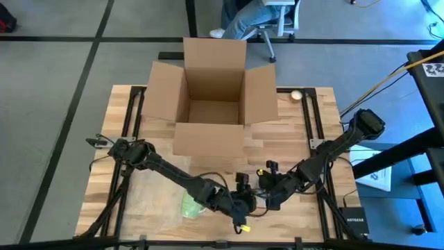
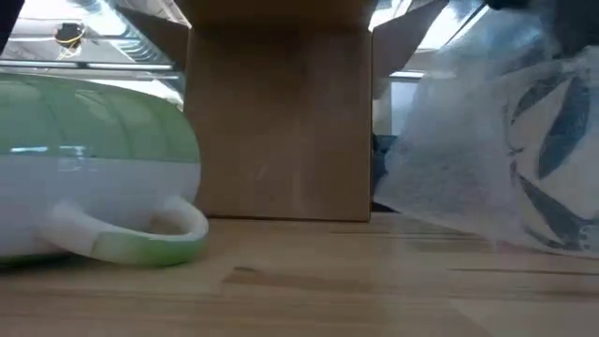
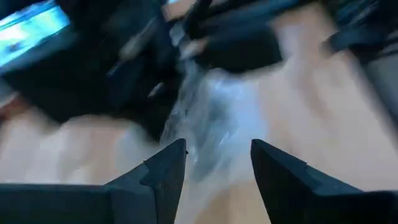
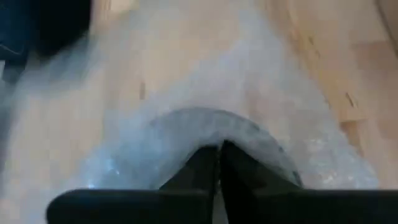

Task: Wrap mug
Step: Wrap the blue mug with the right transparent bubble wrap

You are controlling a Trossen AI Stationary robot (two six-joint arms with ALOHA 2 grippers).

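The green mug [image 1: 191, 205] sits near the table's front edge, left of both grippers. In the low view the mug [image 2: 94, 178] shows close up, with its pale handle [image 2: 140, 239] down on the wood. My right gripper [image 1: 267, 197] is shut on a clear bubble-wrap sheet [image 4: 205, 134], and the sheet [image 2: 496, 140] is wrapped round a leaf-patterned mug on the table at the right of the low view. My left gripper [image 3: 217, 168] stands open just left of it, its fingers facing the sheet [image 3: 214, 118] with nothing between them. My right gripper pinches the bubble wrap between its two shut fingers over the round rim [image 4: 214, 124] of the mug under the sheet. The sheet spreads away from the fingers on both sides. Its lower part [image 2: 468, 220] reaches down to the table.
An open brown cardboard box [image 1: 211, 101] stands at the table's far middle, flaps spread. A small round pale object [image 1: 297, 95] lies at the far right. A person's legs show beyond the table.
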